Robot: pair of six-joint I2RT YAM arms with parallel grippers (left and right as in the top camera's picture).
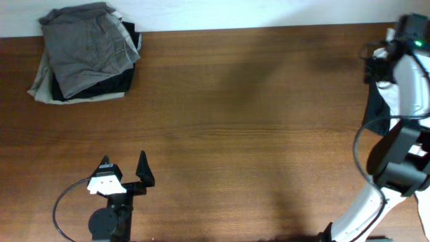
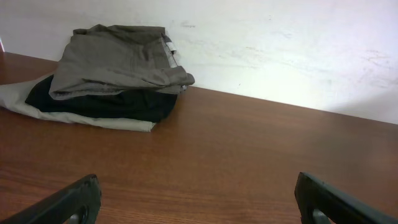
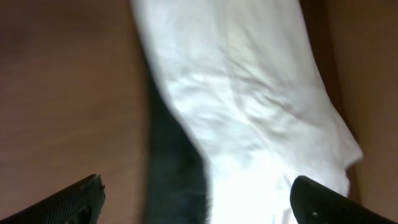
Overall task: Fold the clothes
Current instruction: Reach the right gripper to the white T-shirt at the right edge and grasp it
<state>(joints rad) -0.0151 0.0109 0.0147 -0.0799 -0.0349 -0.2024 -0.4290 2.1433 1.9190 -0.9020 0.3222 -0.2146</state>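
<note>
Right wrist, white T-shirt (image 3: 249, 93) under right gripper (image 3: 196, 186); jaws wide

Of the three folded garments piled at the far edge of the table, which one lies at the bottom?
The beige garment. It is the lowest layer, and its pale edge sticks out from under the black garment, which in turn carries the grey garment on top.

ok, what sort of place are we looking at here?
Likely a robot test bench, not a home: a wooden table against a plain white wall, a stack of folded garments in one corner, and the left claw standing open.
</note>
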